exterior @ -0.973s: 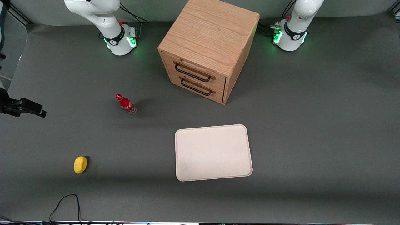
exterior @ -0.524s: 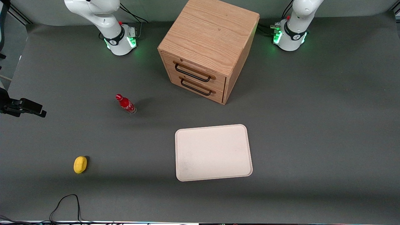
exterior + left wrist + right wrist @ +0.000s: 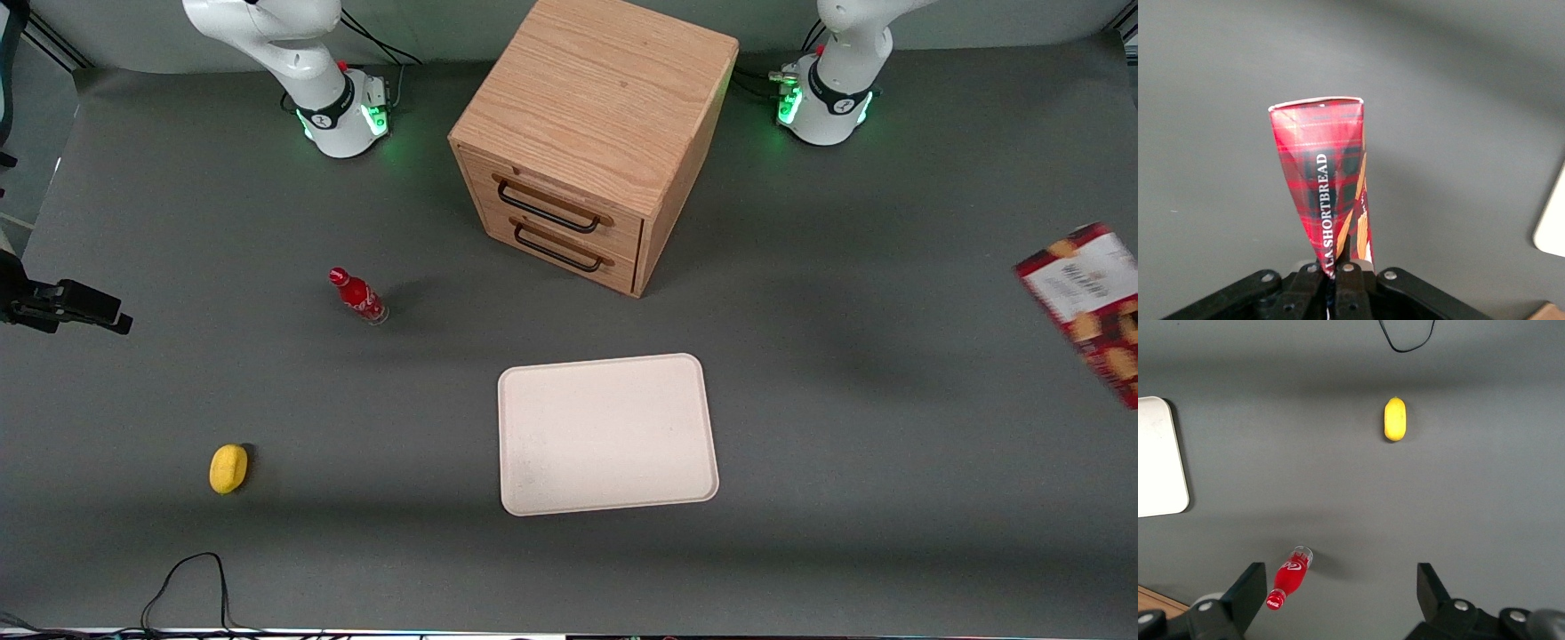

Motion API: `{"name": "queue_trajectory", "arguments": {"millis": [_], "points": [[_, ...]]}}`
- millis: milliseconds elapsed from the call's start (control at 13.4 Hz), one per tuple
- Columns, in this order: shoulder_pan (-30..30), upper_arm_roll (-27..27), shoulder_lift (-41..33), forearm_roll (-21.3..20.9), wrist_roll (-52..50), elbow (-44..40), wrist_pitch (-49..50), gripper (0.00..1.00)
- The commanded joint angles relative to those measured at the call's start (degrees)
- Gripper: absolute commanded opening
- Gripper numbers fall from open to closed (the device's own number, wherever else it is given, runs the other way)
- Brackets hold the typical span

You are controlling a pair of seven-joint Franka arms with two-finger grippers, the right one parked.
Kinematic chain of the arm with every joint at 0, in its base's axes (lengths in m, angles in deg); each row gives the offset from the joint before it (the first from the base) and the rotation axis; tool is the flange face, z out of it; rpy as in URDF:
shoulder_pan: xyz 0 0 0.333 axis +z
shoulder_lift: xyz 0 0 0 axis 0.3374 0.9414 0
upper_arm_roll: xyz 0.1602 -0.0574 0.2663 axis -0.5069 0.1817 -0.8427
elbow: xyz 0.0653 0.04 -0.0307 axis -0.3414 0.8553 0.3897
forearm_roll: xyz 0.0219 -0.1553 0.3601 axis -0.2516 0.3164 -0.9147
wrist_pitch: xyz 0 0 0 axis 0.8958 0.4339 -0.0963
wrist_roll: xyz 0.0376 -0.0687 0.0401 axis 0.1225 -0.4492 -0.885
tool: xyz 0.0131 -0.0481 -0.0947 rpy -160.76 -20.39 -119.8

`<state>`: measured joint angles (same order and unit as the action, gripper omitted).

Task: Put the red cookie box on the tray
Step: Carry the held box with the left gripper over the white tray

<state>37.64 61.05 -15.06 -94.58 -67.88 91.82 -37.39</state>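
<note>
1 thing is in the air right now: the red cookie box (image 3: 1089, 307), hanging above the table (image 3: 889, 267) way out at the working arm's end, well apart from the tray (image 3: 608, 434). In the wrist view the gripper (image 3: 1337, 275) is pinching the box (image 3: 1328, 180) near its middle, fingers pressed in on it, with the rest of the carton sticking out over bare mat.

My take on doing this step well: it's a carry, so bring the box sideways toward the tray while keeping it high enough to get over the rim. Since it's only held near the middle, I'd go smooth, because a jerk could swing or twist it in the pinch. Aim for the middle of the tray, lower until it's basically lying flat, then let go. The drawer cabinet (image 3: 591, 142), small bottle (image 3: 357, 296) and lemon (image 3: 228, 468) look clear of that path.
</note>
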Motion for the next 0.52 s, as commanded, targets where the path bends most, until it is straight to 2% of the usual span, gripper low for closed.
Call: {"name": "queue_trajectory", "arguments": {"millis": [0,225,449], "points": [[-8.8,-1.1,3.2,-0.4,-4.2,-6.7,4.7,0.00],[-17.9,-1.1,6.9,-0.5,-4.2,-13.6,6.4,0.00],[-24.2,-1.0,8.4,0.0,-4.1,-16.1,6.1,0.00]]}}
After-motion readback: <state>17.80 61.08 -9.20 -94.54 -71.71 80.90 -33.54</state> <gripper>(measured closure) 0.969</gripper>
